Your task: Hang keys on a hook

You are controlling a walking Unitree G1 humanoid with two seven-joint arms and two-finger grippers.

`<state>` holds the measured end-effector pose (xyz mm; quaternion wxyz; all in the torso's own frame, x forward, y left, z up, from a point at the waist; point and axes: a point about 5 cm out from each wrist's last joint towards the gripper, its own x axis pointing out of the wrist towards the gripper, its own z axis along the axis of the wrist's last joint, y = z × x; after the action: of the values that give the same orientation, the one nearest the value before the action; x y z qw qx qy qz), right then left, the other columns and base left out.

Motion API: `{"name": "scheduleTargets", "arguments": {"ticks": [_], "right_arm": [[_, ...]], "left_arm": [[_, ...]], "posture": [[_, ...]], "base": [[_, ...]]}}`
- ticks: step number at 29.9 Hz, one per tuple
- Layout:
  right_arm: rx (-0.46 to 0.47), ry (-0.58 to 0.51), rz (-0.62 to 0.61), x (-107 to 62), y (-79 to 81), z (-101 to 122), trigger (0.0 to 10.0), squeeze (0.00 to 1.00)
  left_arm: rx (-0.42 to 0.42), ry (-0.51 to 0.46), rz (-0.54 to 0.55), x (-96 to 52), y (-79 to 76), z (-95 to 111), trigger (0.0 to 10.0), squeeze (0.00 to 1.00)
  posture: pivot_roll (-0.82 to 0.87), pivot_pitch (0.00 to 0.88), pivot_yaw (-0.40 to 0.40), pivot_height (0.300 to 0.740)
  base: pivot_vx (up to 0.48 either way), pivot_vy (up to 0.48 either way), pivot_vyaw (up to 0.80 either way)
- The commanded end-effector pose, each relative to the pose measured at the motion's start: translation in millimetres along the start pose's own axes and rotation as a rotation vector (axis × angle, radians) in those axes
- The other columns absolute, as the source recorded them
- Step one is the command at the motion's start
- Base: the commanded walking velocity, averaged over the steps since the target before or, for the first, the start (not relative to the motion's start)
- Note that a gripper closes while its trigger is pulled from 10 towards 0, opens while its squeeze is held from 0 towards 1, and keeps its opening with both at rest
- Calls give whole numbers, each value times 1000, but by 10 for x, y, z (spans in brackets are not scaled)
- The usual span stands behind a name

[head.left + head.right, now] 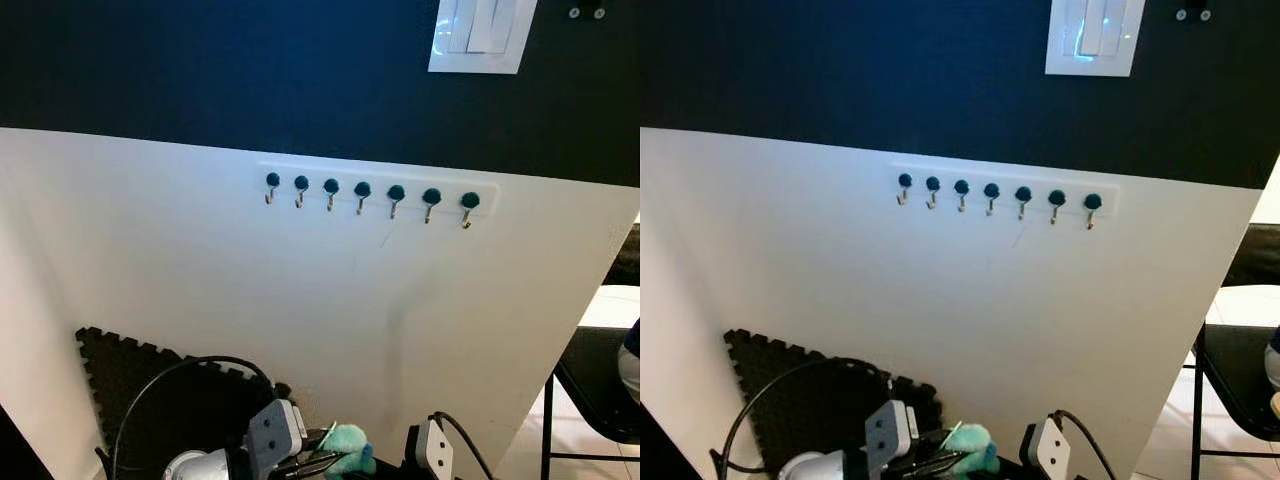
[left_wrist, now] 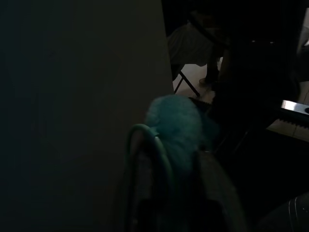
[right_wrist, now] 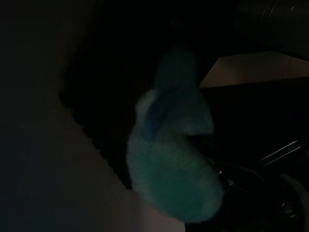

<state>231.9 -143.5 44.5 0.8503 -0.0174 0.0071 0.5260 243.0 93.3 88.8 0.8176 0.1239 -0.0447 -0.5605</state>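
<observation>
A row of several small hooks (image 1: 362,194) with dark round caps runs along a white strip on the white wall, at mid height. At the bottom edge of the eye views my left gripper (image 1: 322,458) is around the keys, whose fluffy teal pom-pom (image 1: 349,449) bulges out to its right. In the dark left wrist view the key ring (image 2: 145,140) and the pom-pom (image 2: 176,123) sit between the two fingers (image 2: 219,193). My right arm's wrist (image 1: 432,450) is just right of the pom-pom, and its wrist view shows the pom-pom (image 3: 171,150) close up. The hooks are far above both grippers.
The wall is dark above and white below, with a white light switch (image 1: 480,35) high on the right. A black foam mat (image 1: 150,385) leans low on the left. A black chair (image 1: 595,385) stands past the wall's right end.
</observation>
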Motion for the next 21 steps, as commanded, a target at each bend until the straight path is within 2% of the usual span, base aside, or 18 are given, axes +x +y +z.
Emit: {"name": "scheduleTargets", "arguments": {"ticks": [1,6,9,11,14,15,18,21], "right_arm": [[-21,-48,9,39,-9,87,0,0],[-20,-59,-10,35,-32,103,0,0],[-20,-68,-24,35,-43,112,0,0],[-20,-76,-43,25,-60,122,0,0],[-18,-81,-53,20,-71,126,0,0],[-17,-89,-73,9,-96,136,0,0],[-13,-101,-104,-8,-134,150,0,0],[-8,-118,-164,-63,-221,177,0,0]], "left_arm": [[-27,58,44,-45,42,-92,10000,1000],[-19,44,53,-38,59,-68,10000,1000],[14,36,64,-38,79,-40,10000,1000],[52,67,97,-50,121,-59,10000,1000],[53,76,99,-55,129,-71,10000,1000],[60,92,110,-74,145,-91,10000,20],[55,103,120,-97,157,-110,10000,0],[92,123,191,-162,233,-132,10000,0]], "posture": [[60,26,13,740],[61,25,14,740],[62,25,15,740],[63,25,16,740],[63,25,17,740],[63,26,17,740],[63,26,17,740],[65,25,17,740]], "base": [[0,0,0],[0,0,0],[0,0,0],[0,0,0],[0,0,0],[0,0,0],[0,0,0],[0,0,0]]}}
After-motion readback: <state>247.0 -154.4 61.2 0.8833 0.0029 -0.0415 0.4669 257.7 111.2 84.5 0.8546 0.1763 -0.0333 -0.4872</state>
